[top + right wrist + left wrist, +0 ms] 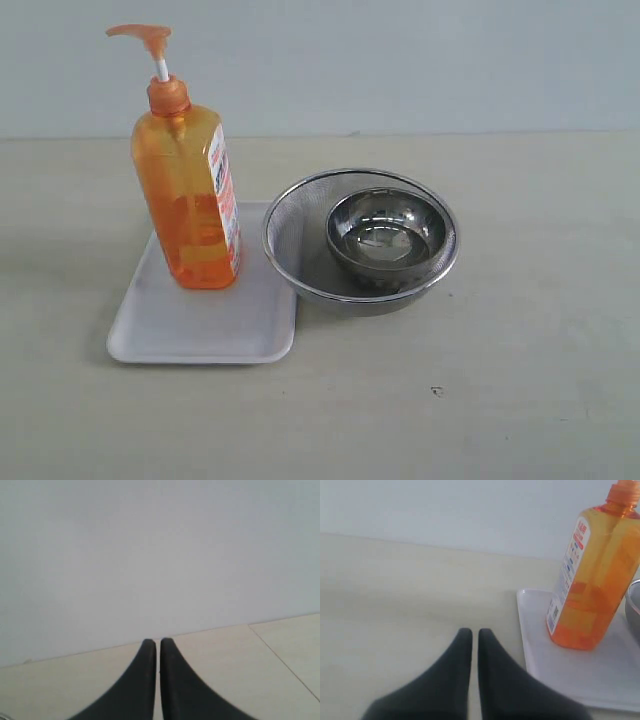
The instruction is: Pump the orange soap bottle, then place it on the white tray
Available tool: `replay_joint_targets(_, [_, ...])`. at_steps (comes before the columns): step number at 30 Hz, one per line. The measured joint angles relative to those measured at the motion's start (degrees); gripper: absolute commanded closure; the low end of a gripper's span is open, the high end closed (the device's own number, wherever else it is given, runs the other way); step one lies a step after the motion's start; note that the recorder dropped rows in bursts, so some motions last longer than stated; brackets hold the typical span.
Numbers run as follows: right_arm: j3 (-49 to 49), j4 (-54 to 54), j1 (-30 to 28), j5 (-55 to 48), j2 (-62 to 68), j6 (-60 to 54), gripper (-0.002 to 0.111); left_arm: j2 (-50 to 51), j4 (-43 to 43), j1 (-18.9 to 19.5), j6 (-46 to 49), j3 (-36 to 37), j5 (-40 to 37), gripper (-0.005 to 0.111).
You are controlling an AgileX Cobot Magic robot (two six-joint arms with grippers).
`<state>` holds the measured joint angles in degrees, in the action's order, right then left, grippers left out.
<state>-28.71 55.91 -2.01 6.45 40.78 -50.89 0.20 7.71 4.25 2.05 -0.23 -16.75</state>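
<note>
The orange soap bottle (186,195) stands upright on the white tray (200,325), its pump head (145,38) raised and pointing left. The left wrist view shows the same bottle (592,575) on the tray (580,675), off to one side of my left gripper (471,632). That gripper is shut with nothing in it, over bare table and apart from the tray. My right gripper (158,642) is shut and empty too, facing the wall and table edge. Neither gripper appears in the exterior view.
A round steel mesh strainer (300,215) touches the tray's right edge and holds a small steel bowl (387,235). Its rim shows at the edge of the left wrist view as the strainer (633,605). A pale wall stands behind the beige table (500,400).
</note>
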Motion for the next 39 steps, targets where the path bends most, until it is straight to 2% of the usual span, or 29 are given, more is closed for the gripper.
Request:
replay_joint_targets(21, [28.2,0.0,0.0,-0.5,-26.2,-0.5,0.108,0.0,0.0,0.0,0.0,0.0,0.0,0.102])
replay_joint_targets(28, [28.4,0.0,0.0,-11.7,-40.0,-8.9,0.108,0.0,0.0,0.0,0.0,0.0,0.0,0.102])
replay_joint_targets(39, [28.4,0.0,0.0,-15.6,-40.4,-8.3,0.108,0.0,0.0,0.0,0.0,0.0,0.0,0.102])
